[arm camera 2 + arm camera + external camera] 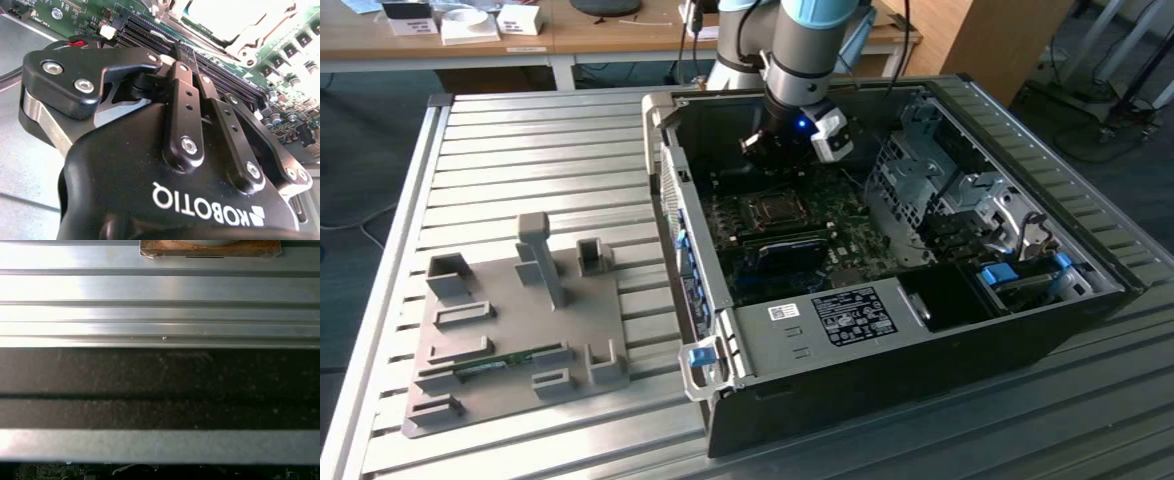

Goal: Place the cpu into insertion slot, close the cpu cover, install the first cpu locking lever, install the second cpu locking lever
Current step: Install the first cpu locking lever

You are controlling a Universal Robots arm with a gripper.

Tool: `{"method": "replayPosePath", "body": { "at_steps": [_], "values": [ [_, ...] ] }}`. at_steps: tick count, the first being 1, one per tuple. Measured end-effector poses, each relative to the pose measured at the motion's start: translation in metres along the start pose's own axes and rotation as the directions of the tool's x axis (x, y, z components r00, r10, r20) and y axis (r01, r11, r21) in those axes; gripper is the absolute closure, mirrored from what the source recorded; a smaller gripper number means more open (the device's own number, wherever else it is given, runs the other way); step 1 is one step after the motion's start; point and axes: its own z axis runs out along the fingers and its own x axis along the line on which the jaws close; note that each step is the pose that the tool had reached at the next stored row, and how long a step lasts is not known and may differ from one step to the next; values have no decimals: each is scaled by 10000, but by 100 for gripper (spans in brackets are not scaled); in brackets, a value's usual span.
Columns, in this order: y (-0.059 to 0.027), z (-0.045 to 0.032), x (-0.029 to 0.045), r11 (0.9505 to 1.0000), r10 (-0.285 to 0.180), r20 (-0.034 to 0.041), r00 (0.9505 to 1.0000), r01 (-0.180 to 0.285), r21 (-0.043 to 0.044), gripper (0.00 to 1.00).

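Square silvery metal cpu cover [771,212] sits inside the open black computer case [881,330].
Black tool [781,150] hovers near it; the second wrist view shows its fingers [182,107] pressed together, empty.

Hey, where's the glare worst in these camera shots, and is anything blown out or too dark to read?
In the second wrist view, the cpu socket area beyond the gripper is washed out nearly white. In the first wrist view, the ribbed metal table glares at one side, above a dark grainy band. In the exterior view, the computer case interior sits in shadow beneath the arm.
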Motion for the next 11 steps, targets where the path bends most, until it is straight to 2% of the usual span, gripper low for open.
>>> {"method": "replayPosePath", "body": {
  "at_steps": [11],
  "values": [
    [-9,25,2,10000,1,1,10000,-1,30,89]
  ]
}}
